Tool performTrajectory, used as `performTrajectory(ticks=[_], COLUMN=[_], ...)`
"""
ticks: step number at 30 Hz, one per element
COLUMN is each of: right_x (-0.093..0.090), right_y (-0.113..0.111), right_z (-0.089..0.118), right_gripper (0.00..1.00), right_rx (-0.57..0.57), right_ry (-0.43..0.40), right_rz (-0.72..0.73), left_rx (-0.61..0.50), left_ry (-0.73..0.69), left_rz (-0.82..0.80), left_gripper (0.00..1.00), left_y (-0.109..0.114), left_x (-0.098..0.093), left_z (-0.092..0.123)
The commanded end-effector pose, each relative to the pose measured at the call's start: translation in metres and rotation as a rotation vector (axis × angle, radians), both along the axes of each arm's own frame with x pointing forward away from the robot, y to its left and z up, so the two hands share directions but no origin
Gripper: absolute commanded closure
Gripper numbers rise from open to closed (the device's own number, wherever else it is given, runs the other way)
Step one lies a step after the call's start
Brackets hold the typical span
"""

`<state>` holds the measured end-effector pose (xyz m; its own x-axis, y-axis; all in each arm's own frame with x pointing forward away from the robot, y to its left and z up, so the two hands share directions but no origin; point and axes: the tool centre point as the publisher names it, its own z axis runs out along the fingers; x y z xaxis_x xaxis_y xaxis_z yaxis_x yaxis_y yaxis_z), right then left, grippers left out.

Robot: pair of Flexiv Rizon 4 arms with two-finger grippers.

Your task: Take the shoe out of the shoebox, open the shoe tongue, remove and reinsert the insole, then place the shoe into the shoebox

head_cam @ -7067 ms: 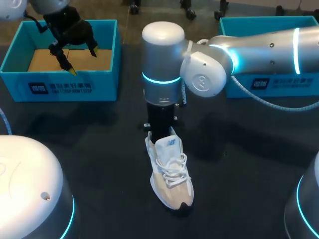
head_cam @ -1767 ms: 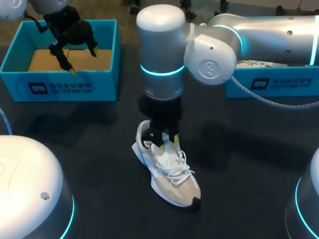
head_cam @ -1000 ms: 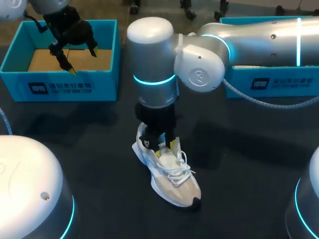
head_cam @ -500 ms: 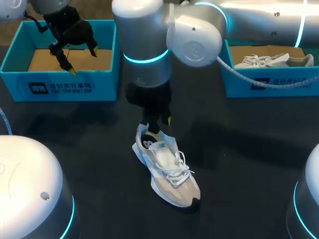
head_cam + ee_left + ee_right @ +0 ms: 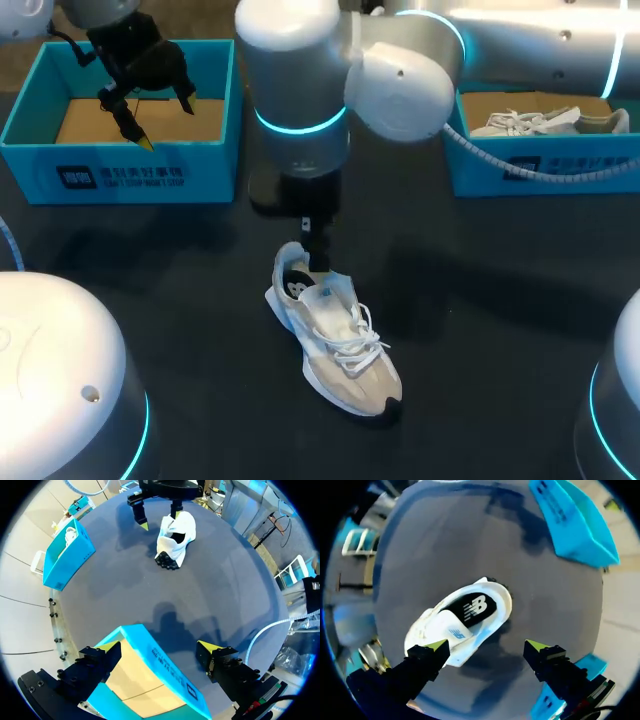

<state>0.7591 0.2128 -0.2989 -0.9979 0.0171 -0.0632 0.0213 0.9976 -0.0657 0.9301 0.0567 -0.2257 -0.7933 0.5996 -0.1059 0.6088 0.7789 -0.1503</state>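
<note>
A white and beige sneaker (image 5: 335, 340) lies on the dark table, toe toward the front; its dark insole (image 5: 472, 607) shows in the opening. My right gripper (image 5: 316, 252) hangs open just above the heel, touching nothing; in the right wrist view its fingers (image 5: 487, 645) straddle the air over the shoe (image 5: 460, 622). My left gripper (image 5: 140, 110) is open above the empty blue shoebox (image 5: 215, 150) at the back left. From the left wrist, its tips (image 5: 160, 647) stand over that box (image 5: 165, 680), with the shoe (image 5: 176, 537) and the right gripper (image 5: 159, 520) far ahead.
A second blue shoebox (image 5: 540, 165) at the back right holds another pale sneaker (image 5: 550, 122); it also shows in the left wrist view (image 5: 67, 555). My right arm's big silver elbow (image 5: 300, 80) hangs over the table's middle back. Dark table surface (image 5: 480, 330) lies around the shoe.
My right gripper has opened wide and lifted off the shoe's tongue and collar, rising toward the back. The shoe has turned a little; the left arm has not moved.
</note>
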Motion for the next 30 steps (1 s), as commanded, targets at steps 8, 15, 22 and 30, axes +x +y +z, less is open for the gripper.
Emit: performTrajectory(ticks=[8,15,22,30], right_x=[0.013,0.030,0.038,0.044], right_y=[0.008,0.024,0.039,0.052], right_z=[-0.003,-0.008,-0.015,-0.029], right_gripper=[0.00,0.00,0.00,0.00], right_rx=[0.052,0.086,0.091,0.098], right_ry=[-0.047,-0.039,-0.027,-0.008], right_rz=[0.313,0.358,0.427,0.505], left_rx=[0.002,0.002,0.002,0.002], left_ry=[0.001,0.001,0.001,0.001], left_rz=[-0.001,-0.001,-0.001,-0.001], left_gripper=[0.00,0.00,0.00,0.00], left_y=[0.000,0.000,0.000,0.000], left_x=[0.000,0.000,0.000,0.000], left_z=[0.000,0.000,0.000,0.000])
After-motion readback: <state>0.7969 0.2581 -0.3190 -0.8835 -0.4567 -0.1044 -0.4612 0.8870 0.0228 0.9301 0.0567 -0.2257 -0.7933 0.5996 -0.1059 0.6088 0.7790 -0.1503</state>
